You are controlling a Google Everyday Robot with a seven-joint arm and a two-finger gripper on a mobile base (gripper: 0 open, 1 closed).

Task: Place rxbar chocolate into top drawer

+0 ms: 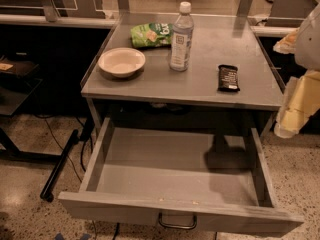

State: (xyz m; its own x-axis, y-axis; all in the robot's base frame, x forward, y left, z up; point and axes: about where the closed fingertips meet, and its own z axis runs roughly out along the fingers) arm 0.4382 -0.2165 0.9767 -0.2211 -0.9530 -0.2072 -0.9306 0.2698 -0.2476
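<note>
The rxbar chocolate point(228, 78), a small black-wrapped bar, lies flat on the grey table top point(210, 91) near its right front edge. The top drawer point(175, 211) below is pulled wide open, with nothing visible inside and a dark curved handle point(177, 223) on its front. My gripper point(296, 106) shows as a pale, yellowish shape at the right edge of the view. It is beside the table's right side, apart from the bar and above the level of the drawer.
A clear water bottle point(181, 38) stands mid-table. A green snack bag point(151, 34) lies behind it to the left and a white bowl point(121, 62) sits front left. A dark rod point(60, 165) and cables lie on the floor left of the drawer.
</note>
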